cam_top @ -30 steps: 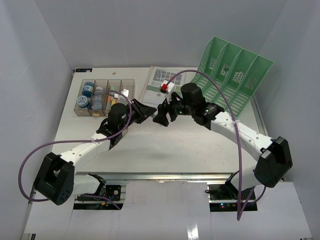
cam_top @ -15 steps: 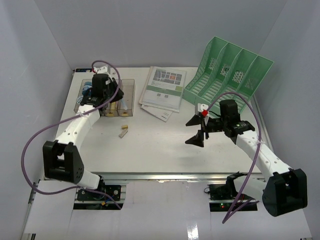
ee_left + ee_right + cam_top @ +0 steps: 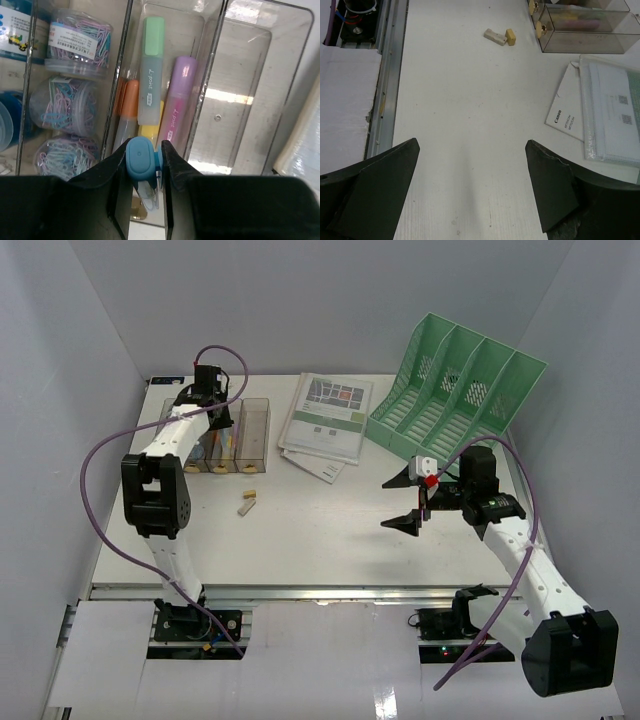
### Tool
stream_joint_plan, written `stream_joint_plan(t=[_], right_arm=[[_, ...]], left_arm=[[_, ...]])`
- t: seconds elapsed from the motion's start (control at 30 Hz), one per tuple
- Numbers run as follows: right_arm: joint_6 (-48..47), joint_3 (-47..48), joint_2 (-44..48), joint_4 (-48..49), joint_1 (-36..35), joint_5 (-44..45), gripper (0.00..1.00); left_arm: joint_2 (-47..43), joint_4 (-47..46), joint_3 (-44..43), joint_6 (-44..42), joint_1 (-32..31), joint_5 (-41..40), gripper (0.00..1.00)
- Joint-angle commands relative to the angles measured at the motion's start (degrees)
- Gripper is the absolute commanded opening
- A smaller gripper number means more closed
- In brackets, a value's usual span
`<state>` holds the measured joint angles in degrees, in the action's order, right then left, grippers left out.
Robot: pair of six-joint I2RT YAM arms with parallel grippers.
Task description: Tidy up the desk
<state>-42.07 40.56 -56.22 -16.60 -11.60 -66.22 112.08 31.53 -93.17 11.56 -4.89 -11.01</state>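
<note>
Desk [image 3: 330, 540]: big white slab filling the middle of the top view, under both arms, metal rail [image 3: 330, 590] along its near edge.
Rack [image 3: 455, 380]: green, four slots, leaning back at the far right corner.
Right arm [image 3: 520, 550]: reaching in from the near right, wrist over the desk's right half.
Left arm [image 3: 165, 455]: stretched up the left side, wrist right above the tray.
Booklets [image 3: 325, 420]: a loose stack lying flat at the far edge, between tray and rack.
Tray [image 3: 256, 410]: clear and smoky, four compartments, far left of the desk.
Right gripper [image 3: 408, 500]: fingers spread wide, nothing between them, hanging above bare desk, well apart from the booklets.
Left gripper [image 3: 142, 165]: fingers pinching a marker, poised over the tray's third compartment.
Clip jars [image 3: 80, 42]: clear tubs of pastel paper clips, packed in the second compartment.
Highlighters [image 3: 151, 75]: green, purple, orange and yellow, lying in the third compartment.
Marker [image 3: 141, 157]: blue cap up, squeezed between the left fingers.
Blocks [image 3: 247, 502]: two small bits, one whitish, one tan, touching, on the desk just in front of the tray.
</note>
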Motion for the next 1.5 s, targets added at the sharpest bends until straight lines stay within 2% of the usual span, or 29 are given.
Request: stream_joint_plan(t=[0.0,0.1,0.23,0.27,0.37,0.47,0.6,0.7,0.87,1.0,1.07,1.27,1.47], right_arm=[[-1.7,-0.1,0.8,0.2,0.4,-1.3,0.93],[-1.9,-0.3,0.5,0.1,0.7,-1.1,0.93],[-2.0,-0.5,0.1,0.1,1.1,-0.8,0.93],[-2.0,-0.5,0.1,0.1,1.2,-0.8,0.93],[-2.1,-0.5,-0.4,-0.1,1.6,-0.8,0.94],[-2.7,-0.3,-0.7,-0.8,2.3,-0.9,0.94],[-3.5,-0.2,-1.1,-1.7,3.3,-1.1,0.94],[-3.8,-0.2,-1.6,-1.9,4.2,-1.0,0.94],[-3.3,-0.4,-2.6,-1.8,5.5,-1.5,0.94],[-2.5,-0.7,-3.0,-1.0,6.7,-1.7,0.94],[-2.3,-0.8,-3.1,-0.9,7.6,-1.8,0.94],[-1.9,-0.9,-3.4,-0.5,9.9,-2.5,0.94],[-1.7,-0.9,-3.5,-0.4,10.5,-2.8,0.95]], left_arm=[[4.0,5.9,-8.0,-2.9,-0.2,-3.1,0.28],[4.8,7.4,-9.2,-2.9,-0.2,-2.3,0.60],[3.2,9.0,-9.6,-4.6,-0.2,1.1,0.95],[1.7,9.0,-9.2,-4.8,-0.2,1.7,0.98],[-3.3,8.6,-6.9,-5.5,-0.4,6.9,0.98],[-10.9,5.5,1.7,-4.9,-0.7,14.3,0.98],[-27.3,-4.7,21.4,0.5,-1.6,26.8,0.98],[-37.6,-6.7,33.5,8.4,-2.3,29.6,0.97],[-48.7,-8.0,46.4,15.8,-2.9,29.5,0.95],[-48.8,-9.0,49.7,16.6,-4.0,26.1,0.97],[-46.1,-9.9,49.9,16.6,-5.4,24.1,0.97],[-38.3,-13.7,47.9,15.7,-10.5,12.6,0.96],[-33.2,-17.2,48.3,15.6,-11.6,2.3,0.92]])
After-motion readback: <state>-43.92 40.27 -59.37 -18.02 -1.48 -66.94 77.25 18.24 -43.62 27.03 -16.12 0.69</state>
